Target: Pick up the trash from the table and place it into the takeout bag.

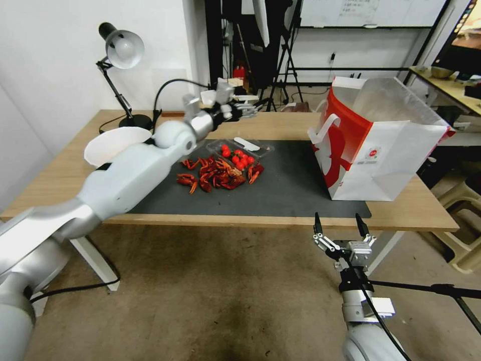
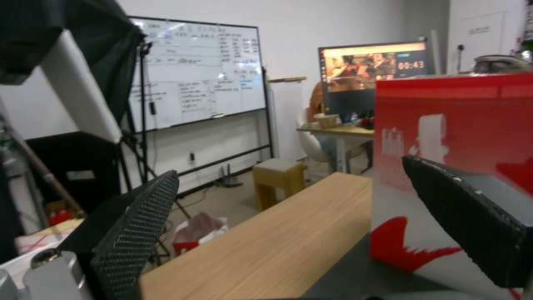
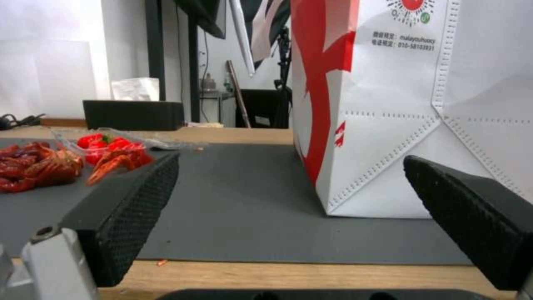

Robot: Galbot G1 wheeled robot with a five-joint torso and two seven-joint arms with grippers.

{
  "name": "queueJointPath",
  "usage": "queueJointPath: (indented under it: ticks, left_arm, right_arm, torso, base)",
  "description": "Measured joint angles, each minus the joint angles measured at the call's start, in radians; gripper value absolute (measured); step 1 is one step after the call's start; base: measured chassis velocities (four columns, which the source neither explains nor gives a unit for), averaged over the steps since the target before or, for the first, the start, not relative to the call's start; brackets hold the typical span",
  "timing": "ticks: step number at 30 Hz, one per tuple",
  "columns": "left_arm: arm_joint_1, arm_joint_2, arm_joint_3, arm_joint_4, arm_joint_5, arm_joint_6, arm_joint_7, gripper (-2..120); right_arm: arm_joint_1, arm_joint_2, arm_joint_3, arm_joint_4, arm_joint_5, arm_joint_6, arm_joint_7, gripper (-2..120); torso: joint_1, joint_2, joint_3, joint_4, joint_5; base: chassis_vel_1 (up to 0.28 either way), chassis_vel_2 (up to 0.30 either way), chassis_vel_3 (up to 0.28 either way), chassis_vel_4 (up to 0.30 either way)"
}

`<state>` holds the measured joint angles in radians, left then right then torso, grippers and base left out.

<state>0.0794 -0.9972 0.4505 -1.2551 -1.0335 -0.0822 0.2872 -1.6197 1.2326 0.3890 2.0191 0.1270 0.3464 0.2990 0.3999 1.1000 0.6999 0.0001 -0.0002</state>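
Note:
A pile of red crayfish shells point(image 1: 215, 175) lies on the dark grey mat point(image 1: 290, 185) of the table point(image 1: 65, 170). Touching the pile's far side is a clear plastic tray of small red tomatoes point(image 1: 239, 153); shells point(image 3: 33, 166) and tray point(image 3: 111, 143) also show in the right wrist view. The takeout bag point(image 1: 381, 145) stands open on the mat's right end. My left gripper point(image 1: 248, 108) hovers open and empty above the table's far edge, facing the bag's red side point(image 2: 455, 125). My right gripper point(image 1: 338, 220) is open and empty just before the table's front edge, below the bag point(image 3: 422, 104).
A desk lamp point(image 1: 123, 47) stands at the table's back left, with a white curved sheet point(image 1: 115, 143) near it. A tripod leg point(image 1: 441, 290) runs along the floor at the right, by stools point(image 1: 466, 200). A stool point(image 2: 277, 175) and whiteboard point(image 2: 194, 75) stand behind the table.

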Motion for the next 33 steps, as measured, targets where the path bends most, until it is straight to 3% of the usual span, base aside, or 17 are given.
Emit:
queueJointPath:
  ticks: [10, 30, 33]
  left_arm:
    - [0.074, 0.058, -0.069, -0.045, 0.014, -0.005, -0.015, 100]
    - [0.424, 0.165, -0.358, -0.242, 0.087, -0.003, -0.064, 100]
    - [0.489, 0.175, -0.404, -0.274, 0.105, -0.004, -0.076, 100]
  right_arm:
    - [-0.002, -0.003, -0.002, 0.0, -0.004, -0.001, 0.0, 100]
    - [0.003, -0.001, -0.014, -0.003, -0.009, -0.006, -0.004, 100]
    - [0.003, -0.001, -0.018, -0.004, -0.01, -0.006, -0.004, 100]
  torso:
    - [0.0, 0.0, 0.0, -0.0002, 0.0]
    - [0.0, 0.0, 0.0, -0.0001, 0.0006]
    - [0.0, 0.0, 0.0, -0.0001, -0.0007]
  base:
    - [0.0, 0.0, 0.0, 0.0]
    - [0.0, 0.0, 0.0, 0.0]
    - [0.0, 0.0, 0.0, 0.0]
